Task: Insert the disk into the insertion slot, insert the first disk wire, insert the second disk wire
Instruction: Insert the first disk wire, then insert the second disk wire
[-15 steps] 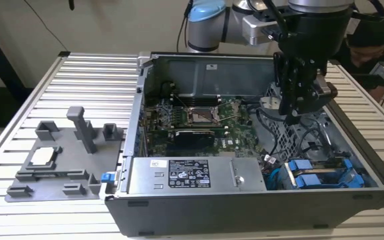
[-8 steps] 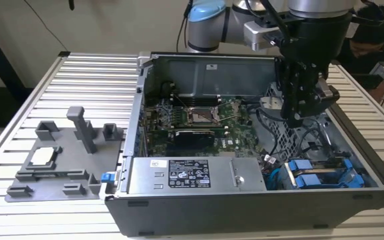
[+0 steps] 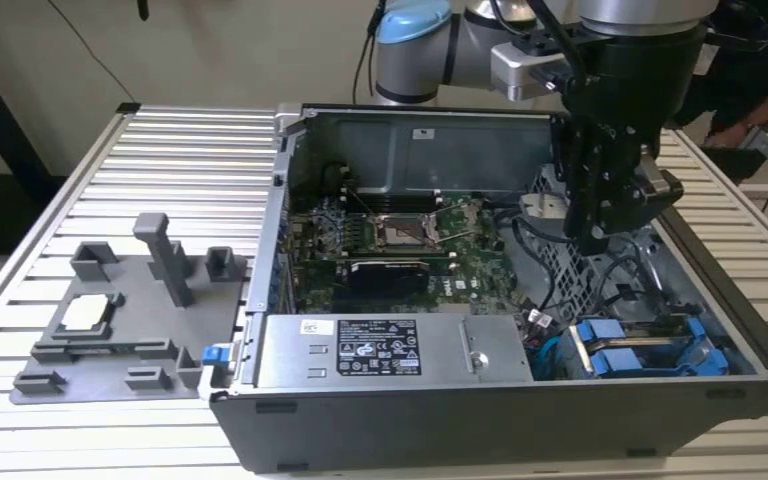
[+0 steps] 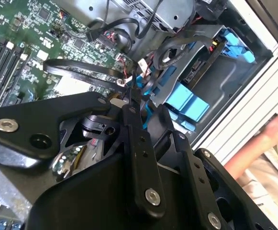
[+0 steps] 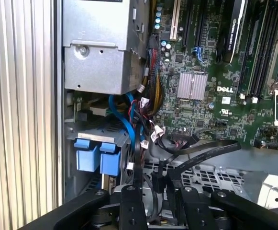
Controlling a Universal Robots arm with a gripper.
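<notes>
The disk lies in its bright blue carrier inside the insertion slot, at the case corner on the exterior view's right. Its blue tabs appear in the first wrist view and the carrier in the second. My black gripper hangs inside the case above the perforated cage, behind the disk. Its fingers are part open around a thin black disk wire that runs from the disk area into the gripper. A flat black cable loops beside it.
The grey power-supply box fills the case front beside the disk, with the green motherboard behind it. A grey fixture plate lies on the slatted table at the exterior view's left. A person's hand is just outside the case wall.
</notes>
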